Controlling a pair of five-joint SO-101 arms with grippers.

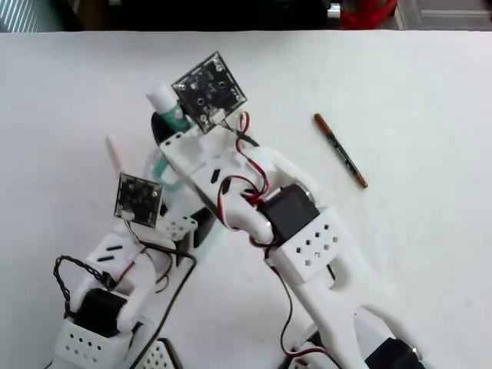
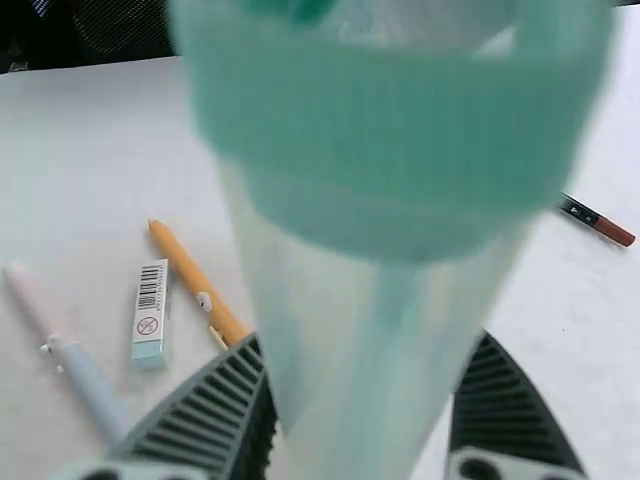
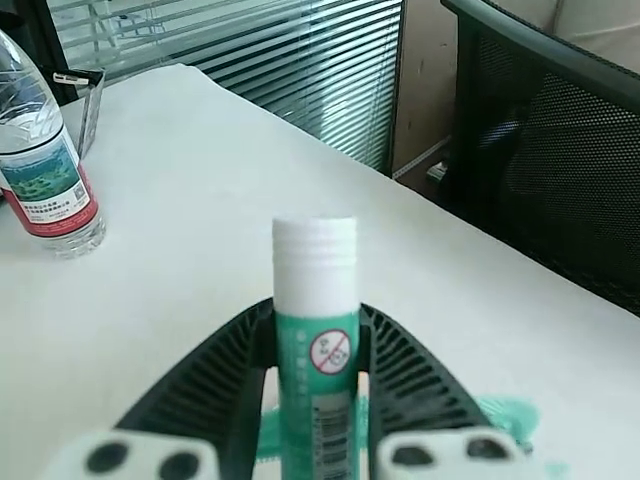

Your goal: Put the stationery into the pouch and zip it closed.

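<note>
Glue stick [image 3: 315, 260] held right by pouch [image 2: 380, 180], not dropped in yet.
R hand [image 3: 315, 330] is clamped on the glue stick, cap end pointing away from the wrist. L hand [image 2: 360, 410] pinches the mint pouch & holds it up. Orange pen [image 2: 190, 280], eraser [image 2: 150, 312] & pale pen [image 2: 60, 350] lie on the surface [image 1: 415, 92] beside the pouch, brown pen [image 1: 340, 150] well apart from it. Risks, imo: the pouch is soft, so its mouth may fold shut & the stick could catch the rim or fall outside. L grip may slip if pushed.
</note>
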